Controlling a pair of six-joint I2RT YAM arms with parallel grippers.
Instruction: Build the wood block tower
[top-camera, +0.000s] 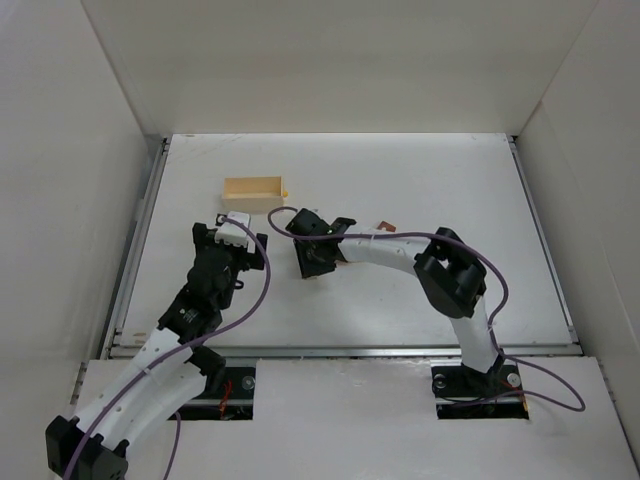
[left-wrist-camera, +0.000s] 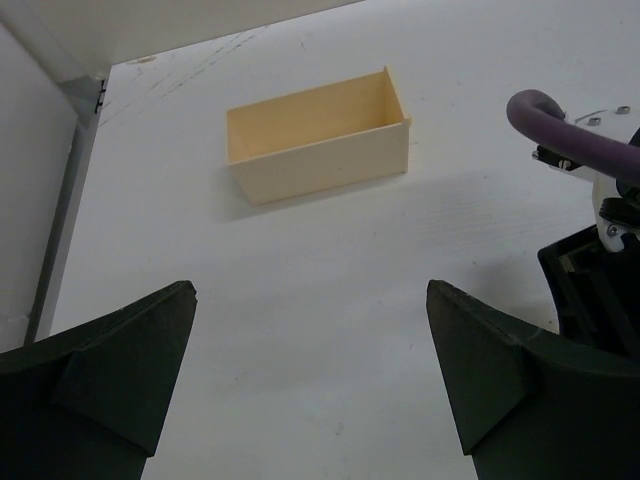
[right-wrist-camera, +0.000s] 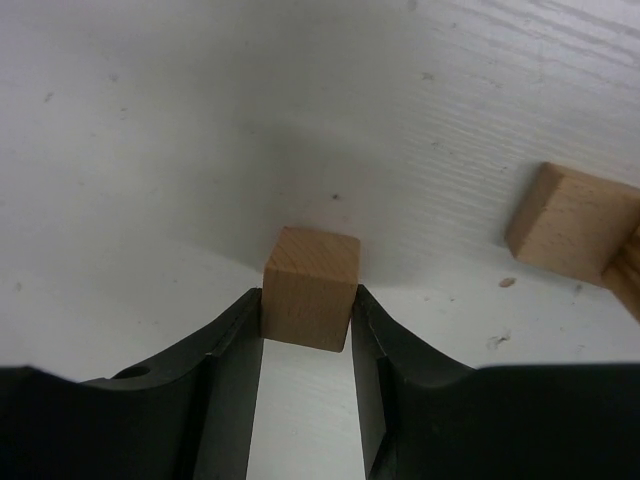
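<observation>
Right pincer: smooth black jaws drawn narrow, clamping a small pale tan wood cube by two opposite faces. The cube has fine grain and crisp edges and sits low against the matte white counter. Second tan wood block lies apart to its right, cut by the frame edge.
Left pincer: spread wide, holding nothing.
Another wood block: single, tiny, reddish-brown, just behind the right forearm, mid-counter; detail unresolved.
Farthest back: thin-walled, open-topped pale yellow rectangular box.
</observation>
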